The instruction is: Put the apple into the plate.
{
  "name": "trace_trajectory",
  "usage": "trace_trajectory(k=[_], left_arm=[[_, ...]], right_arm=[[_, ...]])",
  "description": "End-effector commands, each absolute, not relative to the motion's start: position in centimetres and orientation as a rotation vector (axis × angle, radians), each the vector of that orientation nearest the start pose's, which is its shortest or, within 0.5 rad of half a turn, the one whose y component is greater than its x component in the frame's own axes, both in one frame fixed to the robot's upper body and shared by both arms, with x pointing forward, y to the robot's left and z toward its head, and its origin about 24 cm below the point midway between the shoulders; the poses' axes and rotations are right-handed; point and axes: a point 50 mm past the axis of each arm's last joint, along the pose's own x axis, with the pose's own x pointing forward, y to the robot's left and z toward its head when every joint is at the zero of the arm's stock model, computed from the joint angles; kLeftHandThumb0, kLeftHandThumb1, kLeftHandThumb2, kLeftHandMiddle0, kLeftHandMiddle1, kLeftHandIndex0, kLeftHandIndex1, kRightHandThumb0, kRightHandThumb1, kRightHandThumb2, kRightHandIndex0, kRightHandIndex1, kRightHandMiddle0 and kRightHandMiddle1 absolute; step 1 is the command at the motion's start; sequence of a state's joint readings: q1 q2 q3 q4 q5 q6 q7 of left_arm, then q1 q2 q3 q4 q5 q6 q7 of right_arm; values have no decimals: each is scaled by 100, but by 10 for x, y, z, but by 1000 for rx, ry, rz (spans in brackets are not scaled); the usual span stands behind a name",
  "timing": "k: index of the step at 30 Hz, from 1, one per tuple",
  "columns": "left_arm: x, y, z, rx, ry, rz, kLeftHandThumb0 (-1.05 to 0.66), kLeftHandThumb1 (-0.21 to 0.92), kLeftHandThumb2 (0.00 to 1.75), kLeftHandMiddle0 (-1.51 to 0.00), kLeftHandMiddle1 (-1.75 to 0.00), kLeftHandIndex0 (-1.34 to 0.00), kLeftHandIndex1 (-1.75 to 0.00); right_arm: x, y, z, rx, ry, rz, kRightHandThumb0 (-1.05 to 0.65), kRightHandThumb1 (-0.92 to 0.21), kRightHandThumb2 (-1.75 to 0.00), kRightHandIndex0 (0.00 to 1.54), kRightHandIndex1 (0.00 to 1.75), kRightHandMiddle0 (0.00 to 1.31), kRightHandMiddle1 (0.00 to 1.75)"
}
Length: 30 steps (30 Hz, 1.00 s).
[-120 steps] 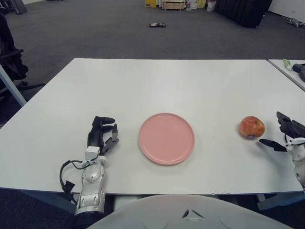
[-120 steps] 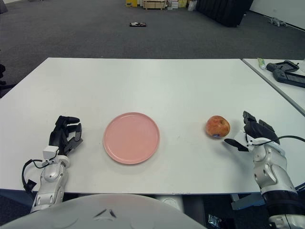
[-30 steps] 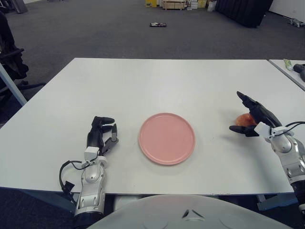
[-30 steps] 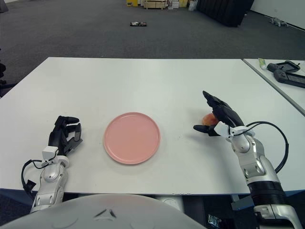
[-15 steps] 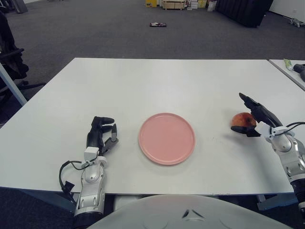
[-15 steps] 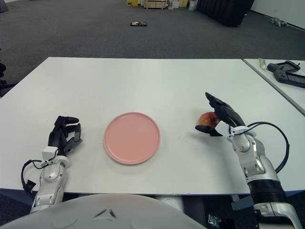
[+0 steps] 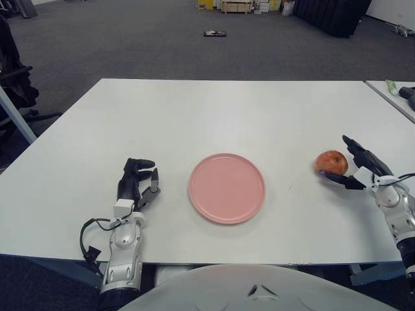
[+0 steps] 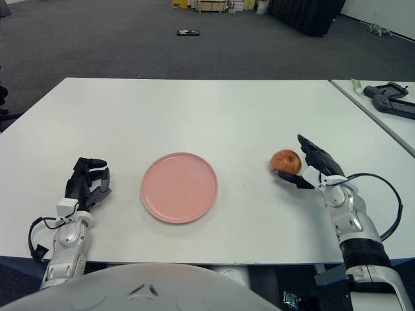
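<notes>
1. Now my right robot hand (image 8: 310,167) sits at the right side of the worktop (image 8: 214,110), fingers spread, one above and one below, right against the apple's right side; whether they touch it I cannot tell, and they are not closed on it.
2. The apple (image 8: 286,161) appears to lie on the worktop, well apart from the pink plate (image 8: 179,187), which is to its left near the middle.
3. I judge this to be the grasping step: nothing is held yet. The next move calls for curling the fingers around the apple, then lifting and carrying it left over the plate.
4. My left robot hand (image 8: 89,183) shows to the left of the plate, fingers curled, holding nothing.
5. Count: one apple, one plate, two robot hands.
</notes>
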<state>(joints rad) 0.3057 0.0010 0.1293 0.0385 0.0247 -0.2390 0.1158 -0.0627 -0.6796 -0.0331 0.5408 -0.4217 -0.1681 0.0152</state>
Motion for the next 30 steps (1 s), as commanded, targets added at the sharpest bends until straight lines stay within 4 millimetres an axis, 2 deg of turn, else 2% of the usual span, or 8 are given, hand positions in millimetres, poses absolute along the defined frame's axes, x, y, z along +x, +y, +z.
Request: trace_trajectory(k=[1, 14, 30], left_arm=[[175, 206, -11, 69, 125, 314, -37, 74, 78, -52, -168, -30, -175], [175, 206, -11, 77, 119, 313, -37, 73, 79, -55, -167, -31, -175], [175, 205, -12, 65, 121, 313, -38, 72, 81, -57, -166, -32, -175]], right_arm=[[245, -339, 17, -1086, 361, -33, -94, -69, -49, 0, 0, 0, 0], [251, -339, 3, -1081, 400, -7, -90, -67, -52, 0, 0, 0, 0], [255, -332, -1, -1070, 409, 84, -87, -63, -61, 0, 0, 0, 0]])
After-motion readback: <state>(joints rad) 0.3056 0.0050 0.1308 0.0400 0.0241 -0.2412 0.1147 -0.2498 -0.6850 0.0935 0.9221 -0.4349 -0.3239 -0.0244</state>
